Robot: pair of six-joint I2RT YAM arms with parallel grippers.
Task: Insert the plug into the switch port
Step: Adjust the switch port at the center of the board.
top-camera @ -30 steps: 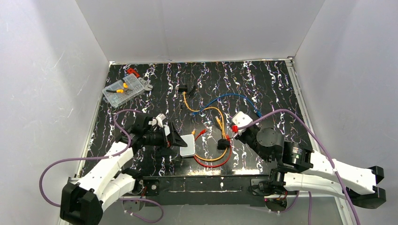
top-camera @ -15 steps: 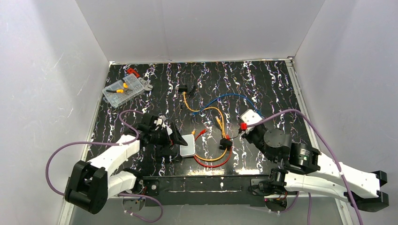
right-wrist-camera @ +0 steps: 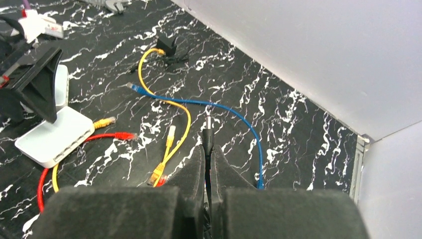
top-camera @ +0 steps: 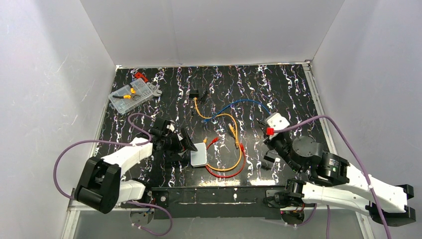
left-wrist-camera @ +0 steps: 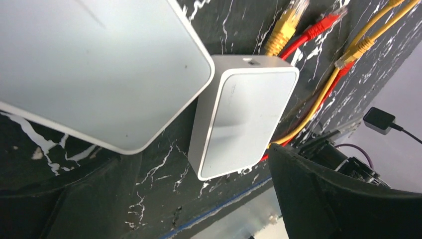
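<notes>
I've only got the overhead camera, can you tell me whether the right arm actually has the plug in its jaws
Observer: Yes. On the right wrist camera the right gripper has its jaws shut on the black plug, tip pointing ahead.
Operator: Where's the port on the switch?
Observer: Left wrist camera shows the switch port, a small round hole, in the short edge of the switch facing the yellow connector and red connector.
Operator: Is the left gripper clamping anything?
Observer: No, its fingers stand wide apart.

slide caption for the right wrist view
right gripper shut on black plug; blue cable, yellow cable, red cable on marbled table
</notes>
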